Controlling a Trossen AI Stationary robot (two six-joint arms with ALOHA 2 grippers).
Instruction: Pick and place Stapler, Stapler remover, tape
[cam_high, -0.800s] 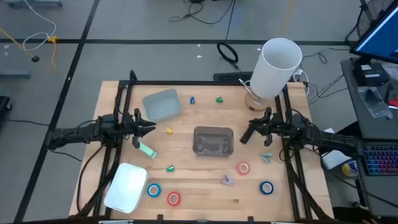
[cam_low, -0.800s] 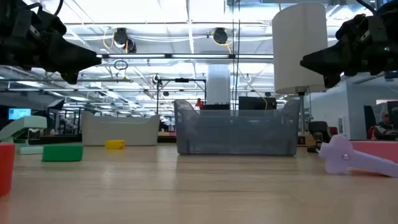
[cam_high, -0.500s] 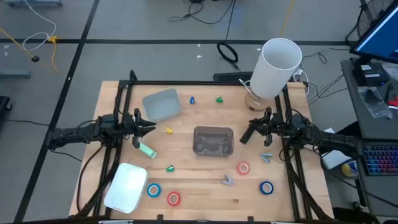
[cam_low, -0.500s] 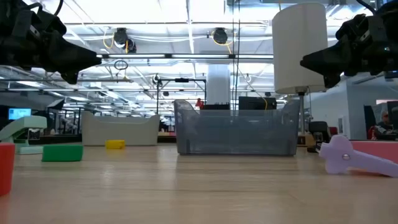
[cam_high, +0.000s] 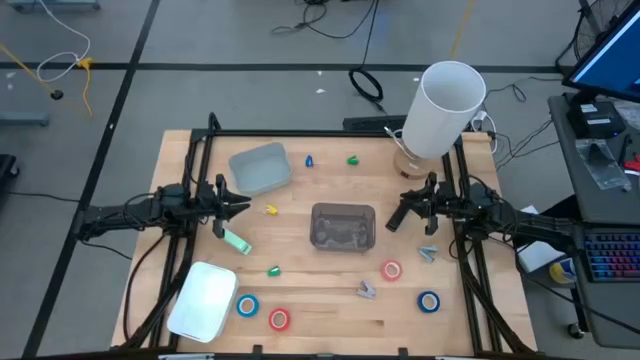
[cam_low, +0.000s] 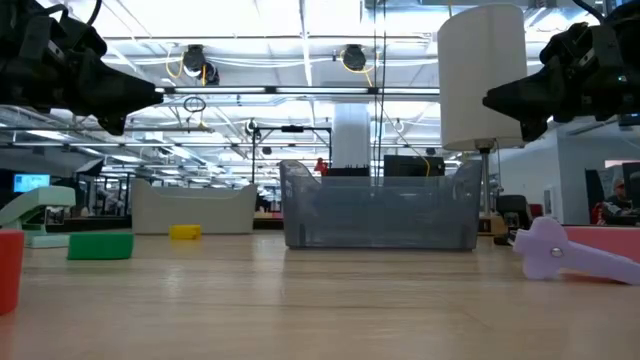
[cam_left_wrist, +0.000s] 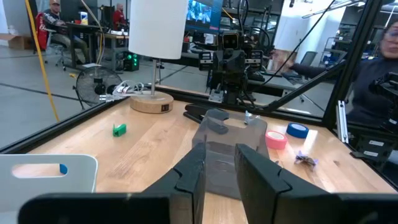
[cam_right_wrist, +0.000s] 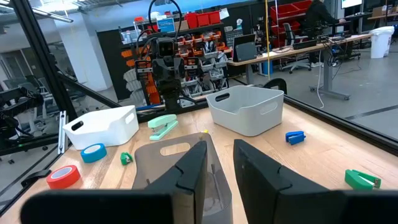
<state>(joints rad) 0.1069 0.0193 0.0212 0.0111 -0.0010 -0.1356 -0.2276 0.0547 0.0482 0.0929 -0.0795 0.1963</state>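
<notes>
The mint-green stapler (cam_high: 236, 241) lies flat on the table's left half, also seen in the right wrist view (cam_right_wrist: 163, 126). Two tape rolls, blue (cam_high: 247, 305) and red (cam_high: 279, 319), lie near the front edge. A pink roll (cam_high: 391, 270) and a blue roll (cam_high: 428, 301) lie right of centre. The lilac stapler remover (cam_high: 366, 290) rests left of them, and shows in the low view (cam_low: 550, 246). My left gripper (cam_high: 240, 205) hovers open above the table, just beyond the stapler. My right gripper (cam_high: 406, 200) hovers open, right of the clear bin.
A clear bin (cam_high: 342, 226) stands mid-table, a grey-blue bin (cam_high: 260, 168) far left, a white bin (cam_high: 205, 300) near left. A white lamp shade (cam_high: 445, 108) stands at the far right corner. Small blue (cam_high: 309, 160), green (cam_high: 352, 159), yellow (cam_high: 270, 210) and green (cam_high: 274, 270) items are scattered about.
</notes>
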